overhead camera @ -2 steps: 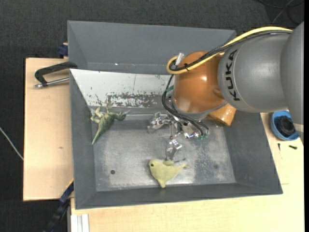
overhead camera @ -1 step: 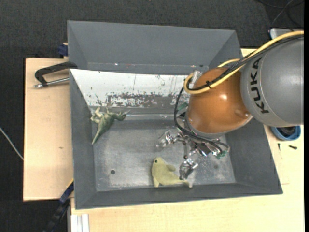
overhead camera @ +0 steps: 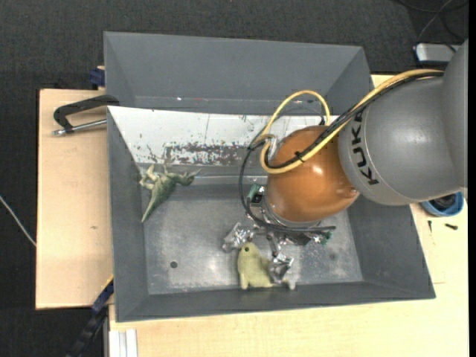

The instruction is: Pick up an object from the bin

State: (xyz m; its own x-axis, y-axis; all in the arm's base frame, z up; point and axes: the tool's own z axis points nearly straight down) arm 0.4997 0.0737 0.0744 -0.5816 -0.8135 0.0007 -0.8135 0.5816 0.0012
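My gripper (overhead camera: 259, 251) hangs low over the bin's front middle, below the orange cover. Its two metal fingertips stand apart: one (overhead camera: 237, 238) is to the left, the other (overhead camera: 282, 263) to the right and nearer the front. A small pale yellow-green soft toy (overhead camera: 254, 272) lies on the floor by the front wall. Its upper end reaches into the gap between the fingertips. The fingers are open and not closed on it.
A green toy dinosaur (overhead camera: 161, 185) lies at the back left of the bin, by the foot of the back wall. The arm and its orange cover with looping cables hang over the bin's right half. Bare floor stretches across the left front.
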